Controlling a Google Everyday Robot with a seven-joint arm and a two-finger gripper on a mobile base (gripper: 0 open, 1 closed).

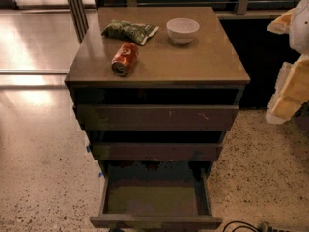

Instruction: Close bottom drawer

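The bottom drawer is the lowest and narrowest of three in the dark brown cabinet. It stands pulled far out toward me, and its olive-brown inner floor is bare. My gripper shows as white and yellowish parts at the right edge of the view. It is higher than the cabinet top, to the right of the cabinet, and well apart from the bottom drawer.
The middle drawer and top drawer each stick out a little. On the cabinet top lie a red can on its side, a green snack bag and a white bowl. A dark cable lies on the speckled floor at bottom right.
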